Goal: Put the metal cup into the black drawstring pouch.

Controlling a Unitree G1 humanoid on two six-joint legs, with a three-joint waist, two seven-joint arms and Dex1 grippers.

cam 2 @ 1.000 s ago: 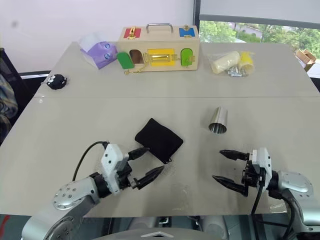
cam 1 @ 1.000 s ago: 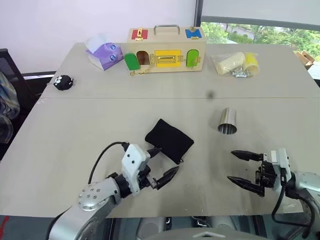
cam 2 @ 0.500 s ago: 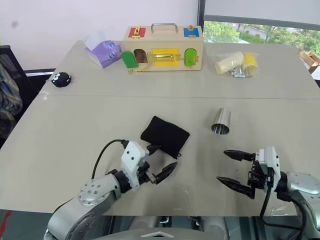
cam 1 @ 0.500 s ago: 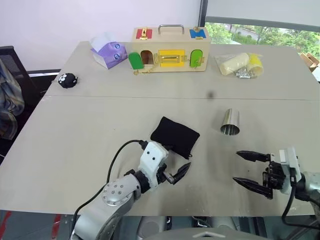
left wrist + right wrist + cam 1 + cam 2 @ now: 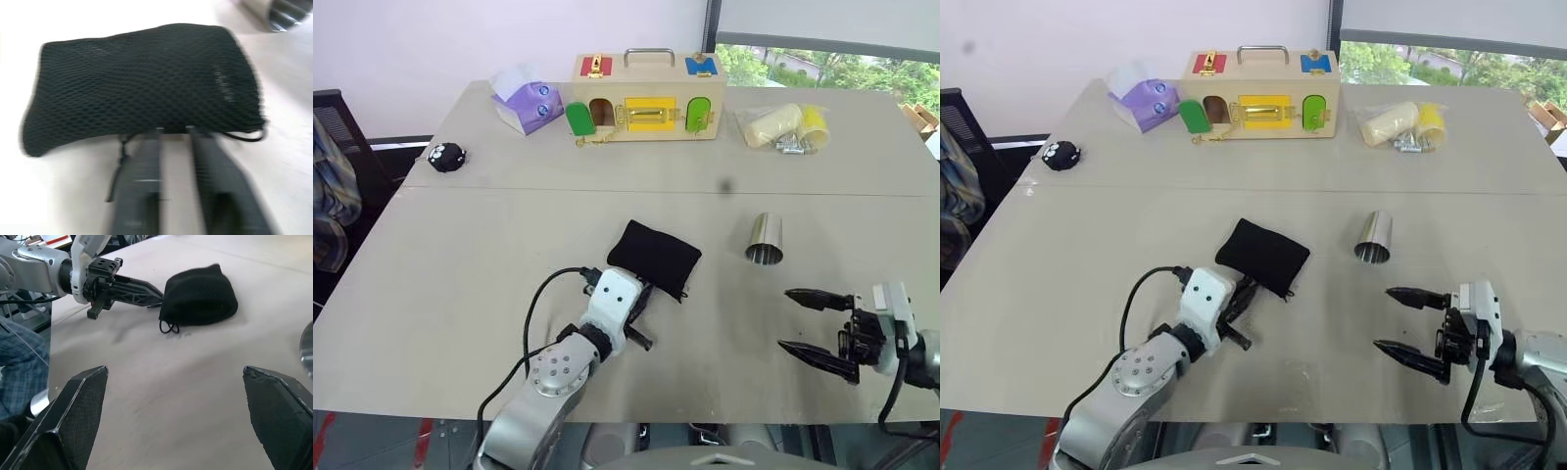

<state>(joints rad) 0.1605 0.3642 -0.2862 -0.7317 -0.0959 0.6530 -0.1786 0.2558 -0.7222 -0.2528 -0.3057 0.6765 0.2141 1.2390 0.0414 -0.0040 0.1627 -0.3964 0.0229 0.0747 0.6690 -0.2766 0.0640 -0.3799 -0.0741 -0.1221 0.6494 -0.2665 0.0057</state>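
Metal cup lies on the table, untouched. Left gripper is clenched at the black drawstring pouch's near edge, probably pinching fabric to hold it; right gripper waits spread wide near the cup.

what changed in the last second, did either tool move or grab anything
The left tool moved forward to the near edge of the black drawstring pouch and shut there; whether it pinches fabric or cord cannot be told. The pouch looks nudged slightly. The right tool stayed open near the table edge, holding nothing. The metal cup stayed lying on the table.
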